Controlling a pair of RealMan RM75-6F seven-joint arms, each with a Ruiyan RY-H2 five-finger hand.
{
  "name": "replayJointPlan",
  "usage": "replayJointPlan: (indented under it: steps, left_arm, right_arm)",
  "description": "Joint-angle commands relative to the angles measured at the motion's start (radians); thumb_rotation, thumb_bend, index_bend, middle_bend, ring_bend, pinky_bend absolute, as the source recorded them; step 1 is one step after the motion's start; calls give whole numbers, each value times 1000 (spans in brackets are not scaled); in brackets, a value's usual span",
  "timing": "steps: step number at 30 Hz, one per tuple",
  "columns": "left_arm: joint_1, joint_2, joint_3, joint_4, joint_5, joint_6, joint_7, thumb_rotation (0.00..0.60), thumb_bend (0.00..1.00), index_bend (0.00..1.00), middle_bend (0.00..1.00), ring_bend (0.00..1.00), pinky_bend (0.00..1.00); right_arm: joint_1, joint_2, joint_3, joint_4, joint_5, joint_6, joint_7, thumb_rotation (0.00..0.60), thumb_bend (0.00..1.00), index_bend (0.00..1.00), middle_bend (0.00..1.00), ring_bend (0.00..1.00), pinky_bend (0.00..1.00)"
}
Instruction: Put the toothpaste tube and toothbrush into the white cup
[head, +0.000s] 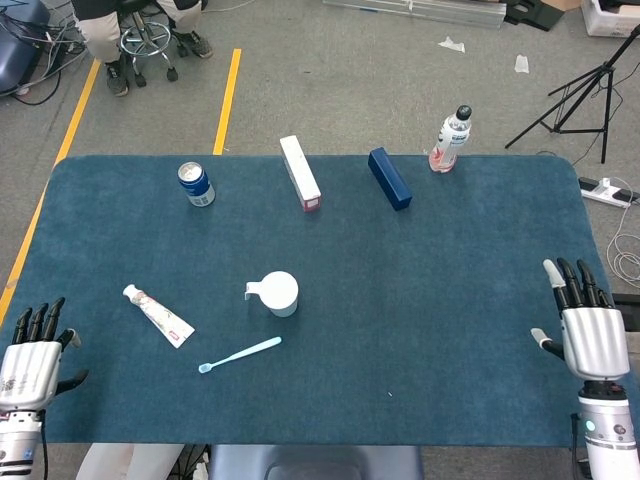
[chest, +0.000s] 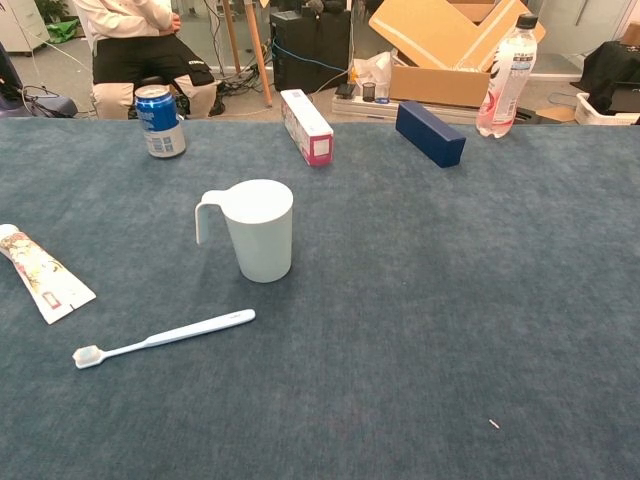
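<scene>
Blue cloth table (head: 420, 300). Left hand (head: 25, 358) and right hand (head: 592, 335) at the near corners, released, fingers apart. Toothbrush (chest: 165, 337) lies flat and thin, likely to slip; toothpaste tube (chest: 38, 272) near the left edge. White cup (chest: 256, 230) upright, tippable; open room rightward.

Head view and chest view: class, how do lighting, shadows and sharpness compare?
Head view: even, soft light, only a faint shadow beside the white plastic cup, all sharp. Chest view: the cup and pale blue toothbrush are crisp, no glare on the blue felt table.
</scene>
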Motion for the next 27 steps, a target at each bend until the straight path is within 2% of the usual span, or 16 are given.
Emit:
replayJointPlan:
  steps: [1, 12, 27]
  left_arm:
    - [0, 1, 4, -2, 5, 1, 1, 600, 19, 472, 61, 0, 0]
    - [-7, 7, 2, -3, -16, -18, -7, 600, 19, 472, 62, 0, 0]
    - [-12, -2, 8, 4, -9, -18, -13, 600, 19, 472, 62, 0, 0]
  right_arm:
    - [-11, 9, 11, -2, -8, 0, 14, 600, 0, 23, 112, 33, 346]
    - [-17, 24, 55, 9, 18, -50, 50, 600, 0, 23, 112, 33, 346]
    - [-29, 39, 76, 0, 3, -80, 84, 600, 0, 23, 113, 33, 346]
